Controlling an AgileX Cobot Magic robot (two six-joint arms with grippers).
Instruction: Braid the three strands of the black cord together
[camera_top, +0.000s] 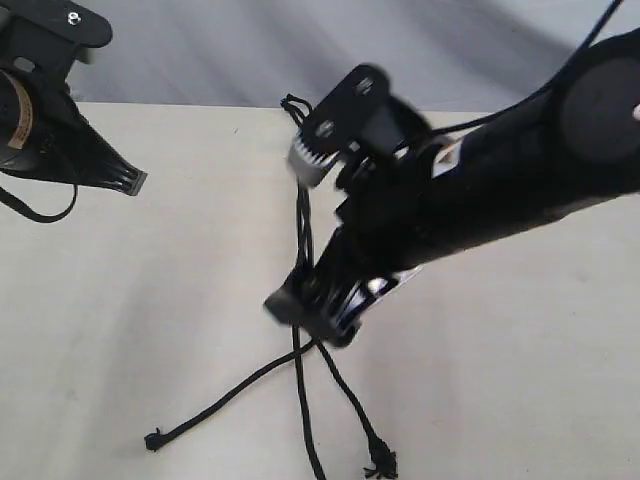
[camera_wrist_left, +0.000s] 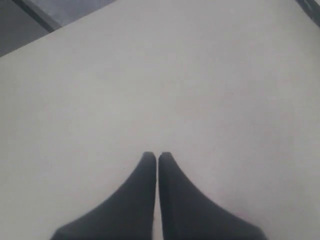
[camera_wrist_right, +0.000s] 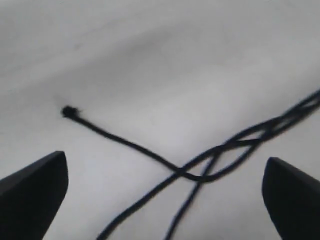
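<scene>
The black cord lies on the pale table, its little loop (camera_top: 292, 103) and grey band (camera_top: 303, 157) at the far end. The three strands (camera_top: 302, 222) run close together towards me, cross under my right gripper, then splay. One strand ends in a knotted tip (camera_top: 153, 440) at the left, one tip (camera_top: 381, 466) lies at the right, and the middle strand (camera_top: 308, 440) runs off the bottom edge. My right gripper (camera_top: 315, 315) (camera_wrist_right: 165, 161) hovers wide open over the crossing (camera_wrist_right: 200, 176), holding nothing. My left gripper (camera_top: 135, 182) (camera_wrist_left: 157, 156) is shut and empty, far left.
The right arm (camera_top: 500, 170) reaches across the middle of the table and hides part of the cord. The table's far edge (camera_top: 180, 104) meets a grey backdrop. Under the left gripper there is only bare table (camera_wrist_left: 165, 90).
</scene>
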